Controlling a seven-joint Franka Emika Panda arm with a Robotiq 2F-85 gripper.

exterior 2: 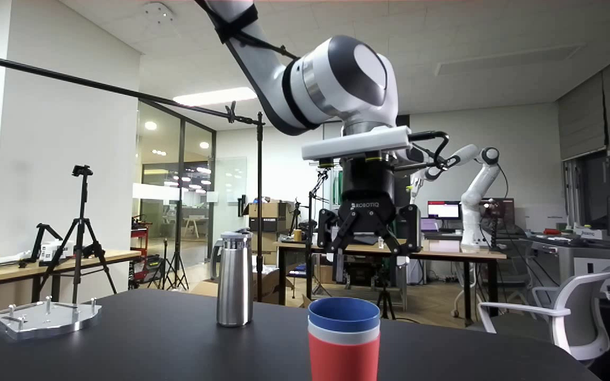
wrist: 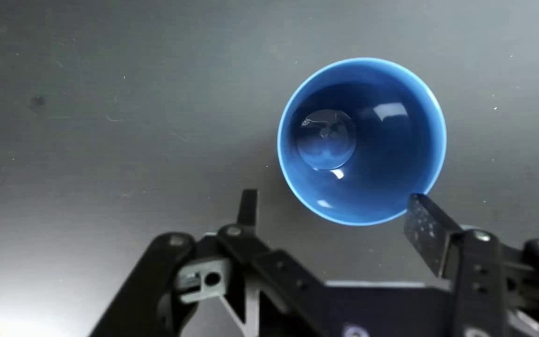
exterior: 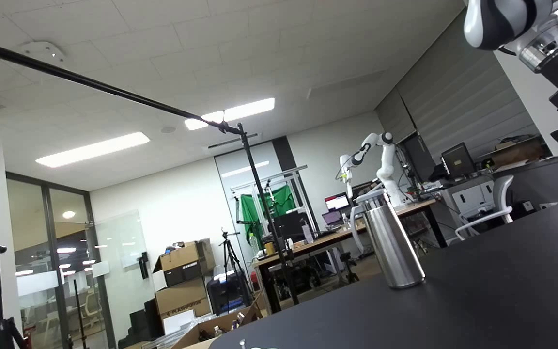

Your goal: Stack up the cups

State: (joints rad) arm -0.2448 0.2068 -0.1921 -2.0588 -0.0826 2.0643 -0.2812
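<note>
On the smooth black counter (exterior 2: 178,349) you have three tapered cups (exterior 2: 337,337) nested upright: one blue cup (exterior 2: 343,323) innermost, one white cup (exterior 2: 350,337) around it, one red cup (exterior 2: 343,362) outermost. An exterior view shows all three; your wrist view looks down into the glossy blue one alone. Your claw (exterior 2: 368,269) is released, jaws parted above the cups. One handled steel jug (exterior 2: 235,286) appears in both exterior views.

The blue cup (wrist: 362,141) looked of smooth plastic, its inside glossy; the white cup (exterior 2: 343,336) and red cup (exterior 2: 343,361) showed smooth, plastic-looking walls. The tall pitcher (exterior 2: 235,288) was of shiny metal. The dark tabletop (wrist: 134,117) looked smooth, low in sheen, with fine scratches
</note>
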